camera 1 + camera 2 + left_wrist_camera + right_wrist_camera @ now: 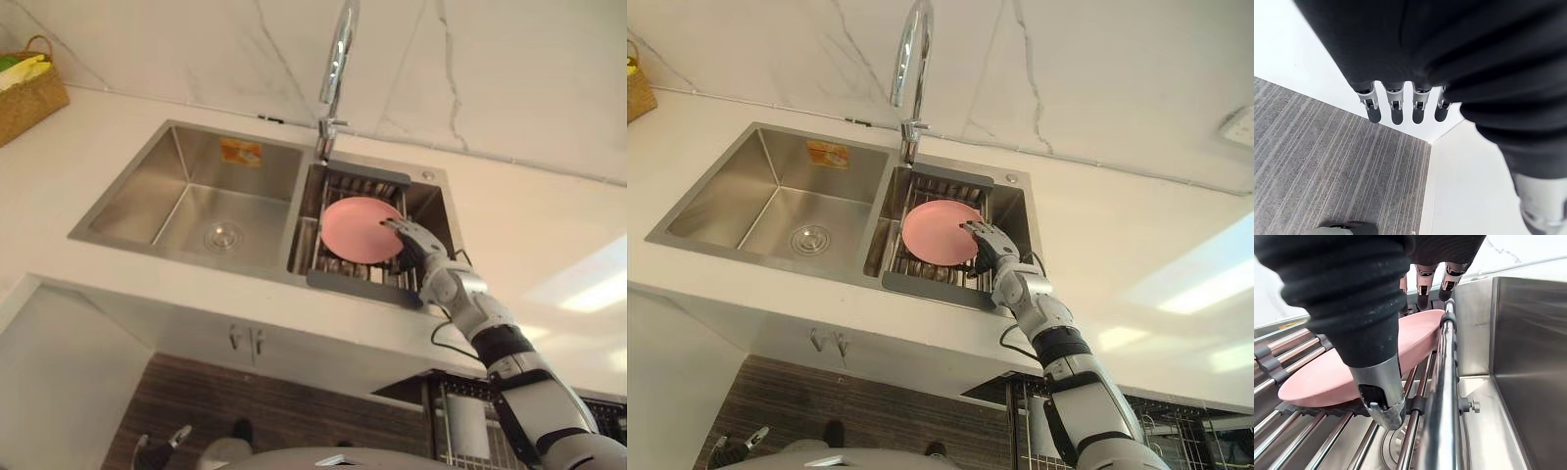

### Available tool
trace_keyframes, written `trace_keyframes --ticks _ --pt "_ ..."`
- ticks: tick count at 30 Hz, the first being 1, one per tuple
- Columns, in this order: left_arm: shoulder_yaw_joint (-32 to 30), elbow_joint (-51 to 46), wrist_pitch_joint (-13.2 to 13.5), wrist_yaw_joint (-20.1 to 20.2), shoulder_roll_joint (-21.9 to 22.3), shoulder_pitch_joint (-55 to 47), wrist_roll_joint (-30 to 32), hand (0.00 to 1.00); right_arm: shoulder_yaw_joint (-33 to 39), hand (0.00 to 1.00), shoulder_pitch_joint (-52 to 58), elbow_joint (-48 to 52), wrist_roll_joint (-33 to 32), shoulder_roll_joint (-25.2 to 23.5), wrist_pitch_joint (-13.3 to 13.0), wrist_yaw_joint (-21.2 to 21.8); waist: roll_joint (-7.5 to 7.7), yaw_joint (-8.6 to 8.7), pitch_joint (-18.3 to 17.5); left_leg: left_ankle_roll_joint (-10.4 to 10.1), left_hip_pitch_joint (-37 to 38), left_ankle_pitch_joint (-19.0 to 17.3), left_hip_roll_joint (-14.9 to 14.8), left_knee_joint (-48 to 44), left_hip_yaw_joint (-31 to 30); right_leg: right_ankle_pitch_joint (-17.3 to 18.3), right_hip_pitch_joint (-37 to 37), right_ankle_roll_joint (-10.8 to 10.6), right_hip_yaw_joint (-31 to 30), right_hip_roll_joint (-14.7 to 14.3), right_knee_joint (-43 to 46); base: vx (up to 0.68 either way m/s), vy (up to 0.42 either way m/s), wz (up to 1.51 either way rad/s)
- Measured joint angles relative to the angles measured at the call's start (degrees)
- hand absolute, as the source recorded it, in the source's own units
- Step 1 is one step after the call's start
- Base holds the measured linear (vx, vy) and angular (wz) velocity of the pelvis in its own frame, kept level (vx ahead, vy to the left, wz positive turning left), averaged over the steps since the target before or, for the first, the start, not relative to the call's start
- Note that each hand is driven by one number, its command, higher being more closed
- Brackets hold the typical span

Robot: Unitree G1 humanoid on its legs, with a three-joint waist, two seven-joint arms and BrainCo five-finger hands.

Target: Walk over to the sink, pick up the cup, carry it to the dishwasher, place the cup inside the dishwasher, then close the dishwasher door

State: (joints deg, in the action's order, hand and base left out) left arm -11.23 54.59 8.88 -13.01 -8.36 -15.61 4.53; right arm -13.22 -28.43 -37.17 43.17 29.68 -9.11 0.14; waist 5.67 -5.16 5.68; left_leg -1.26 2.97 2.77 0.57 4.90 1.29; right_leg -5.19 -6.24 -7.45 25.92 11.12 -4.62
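Pick-up under way: the pink plate (355,230) on the sink rack (361,286) is touched at its four-o'clock edge by the right hand (419,250), fingers outstretched; a closing grip is judged next, left hand (1396,107) hanging open.

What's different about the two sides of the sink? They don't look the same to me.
The left basin is wide; the right basin is narrower. The left basin is bare, so its round drain shows; the right basin holds a wire rack with a pink plate on it. The robot's right hand reaches into the right basin, not the left basin. Both are shiny steel.
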Motion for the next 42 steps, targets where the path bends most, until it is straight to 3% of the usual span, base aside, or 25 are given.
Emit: trace_keyframes --ticks 10,17,42 --pt "0.0 -0.05 1.06 -0.48 -0.18 -0.5 0.06 0.0 -0.01 0.0 -0.01 0.03 -0.02 0.02 -3.73 -0.21 0.33 0.05 0.44 0.04 0.11 0.24 0.06 0.01 -0.5 0.03 -0.44 0.01 0.2 0.01 0.0 -0.01 -0.001 0.01" --pt "-0.13 -0.32 1.2 -0.58 -0.35 -0.88 0.1 0.0 -0.13 0.0 -0.01 0.07 -0.06 0.15 -4.24 -0.04 0.93 -0.95 0.97 -0.11 0.08 0.2 0.09 0.0 -1.13 0.39 -0.76 -0.03 0.73 0.01 0.0 -0.01 0.0 0.04" --pt "-0.11 -1.71 1.91 -0.4 -2.12 -2.08 0.09 0.0 -0.14 0.0 -1.83 -5.01 -2.33 2.66 -5.92 1.17 1.18 -1.38 2.25 0.02 -0.22 0.3 0.44 0.01 -1.96 0.71 -0.81 0.1 1.6 0.02 0.18 0.0 0.0 0.0"
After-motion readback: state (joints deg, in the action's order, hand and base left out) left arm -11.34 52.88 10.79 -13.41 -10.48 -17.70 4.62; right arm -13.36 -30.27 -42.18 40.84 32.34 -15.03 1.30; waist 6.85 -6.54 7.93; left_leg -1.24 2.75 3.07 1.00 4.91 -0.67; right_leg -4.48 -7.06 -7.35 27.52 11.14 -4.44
